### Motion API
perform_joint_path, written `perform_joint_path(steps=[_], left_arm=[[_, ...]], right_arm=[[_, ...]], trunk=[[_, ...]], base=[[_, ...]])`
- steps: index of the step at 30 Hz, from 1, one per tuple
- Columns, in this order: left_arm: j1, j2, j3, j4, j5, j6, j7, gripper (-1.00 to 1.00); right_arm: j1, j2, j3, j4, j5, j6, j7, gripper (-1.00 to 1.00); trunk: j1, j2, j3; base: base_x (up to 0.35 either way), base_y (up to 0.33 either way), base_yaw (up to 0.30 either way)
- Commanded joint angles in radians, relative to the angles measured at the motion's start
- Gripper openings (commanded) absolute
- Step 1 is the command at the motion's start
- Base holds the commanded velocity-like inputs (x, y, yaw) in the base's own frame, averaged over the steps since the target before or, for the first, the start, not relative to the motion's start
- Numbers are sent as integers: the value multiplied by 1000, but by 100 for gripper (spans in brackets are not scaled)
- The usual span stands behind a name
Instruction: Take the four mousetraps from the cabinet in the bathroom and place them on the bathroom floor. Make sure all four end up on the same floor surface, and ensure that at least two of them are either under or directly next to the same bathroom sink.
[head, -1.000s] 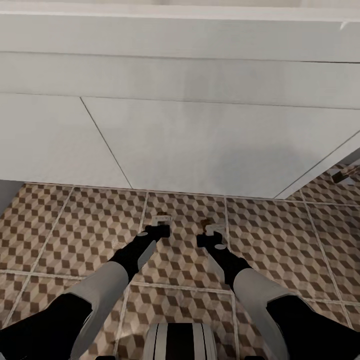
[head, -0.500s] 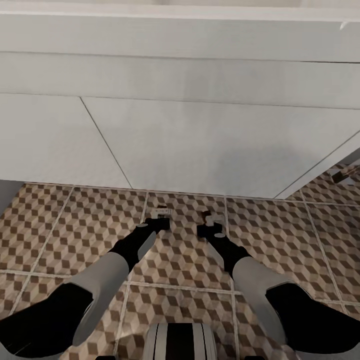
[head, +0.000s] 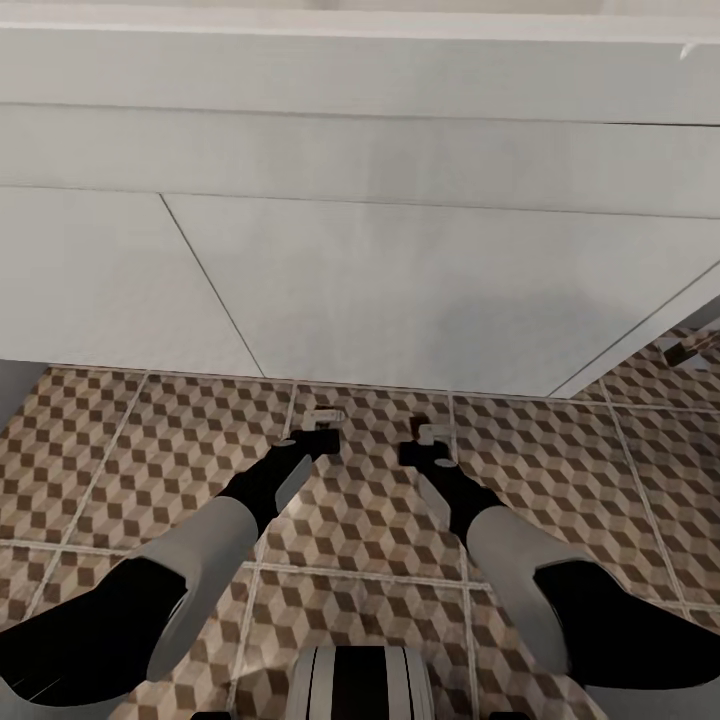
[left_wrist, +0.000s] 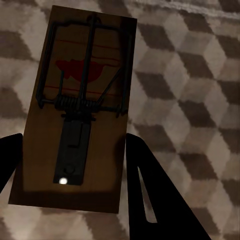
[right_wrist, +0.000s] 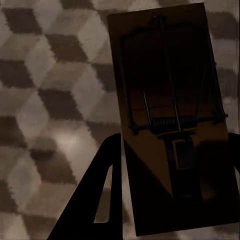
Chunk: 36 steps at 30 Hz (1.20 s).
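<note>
Arms | both reached further toward sink (head: 400, 290) | left fingers (left_wrist: 142, 190) pinching mousetrap (left_wrist: 80, 110) | right fingers (right_wrist: 100, 195) pinching second mousetrap (right_wrist: 175, 120)

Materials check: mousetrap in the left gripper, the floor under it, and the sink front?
Mousetrap: looks like a matte brown wooden board with dark metal wire, a coil spring and a flat plate; red printed mark. Bathroom floor: apparently ceramic tile, given the grout lines and the printed brown, beige and white cube pattern. Sink front: smooth white panels with thin seams; painted board or laminate, cannot tell which.
</note>
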Motion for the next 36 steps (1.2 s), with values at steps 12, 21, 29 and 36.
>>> perform_joint_path(steps=[12,21,29,36], left_arm=[[-1,0,-4,-3,6,1,9,-100],[-1,0,-4,-7,7,1,8,-100],[-1,0,-4,-7,7,1,8,-100],[-1,0,-4,-7,7,1,6,-100]], right_arm=[[-1,0,-29,92,-10,-193,-5,-100],[-1,0,-25,107,-7,-231,-5,-100],[-1,0,-23,109,-4,-279,-5,-100],[-1,0,-21,110,-2,-288,-5,-100]], trunk=[[0,0,-1],[0,0,-1],[0,0,-1],[0,0,-1]], base=[[0,0,0],[0,0,0],[0,0,0],[0,0,0]])
